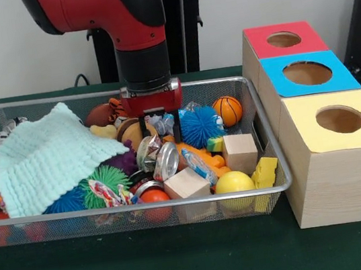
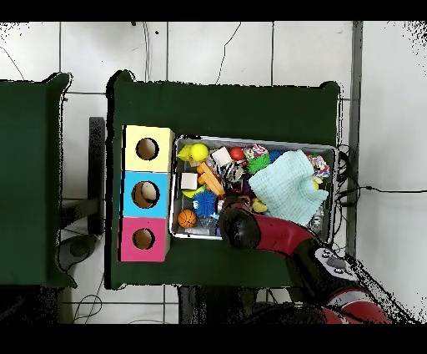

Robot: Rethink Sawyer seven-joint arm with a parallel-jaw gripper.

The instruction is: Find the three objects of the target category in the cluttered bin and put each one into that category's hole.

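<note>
Starting at the gripper: it's down low in the middle of the cluttered bin, near the far rim, with its two dark fingers spread fairly wide. They're planted either side of a crinkly clear wrapper with bluish print. I can't tell if the pads are touching it, so I'd call it straddled and not yet gripped.

Just below the tips sits the shiny can, and the blue spiky ball is right beside the finger on the picture's right. That's a tight spot, and a squeeze might catch a neighbour.

A second printed wrapper lies near the front on the orange toy, long axis running diagonally. What looks like a third is way over at the far left corner by the mint cloth.

What matters most for the next move is that the red box's hole is off to the picture's right of the gripper, outside the bin, and it's the box furthest back. In the overhead view the arm hides the gripper, and the hole shows well clear of the bin's end, so it'd be lift, then sideways
</note>
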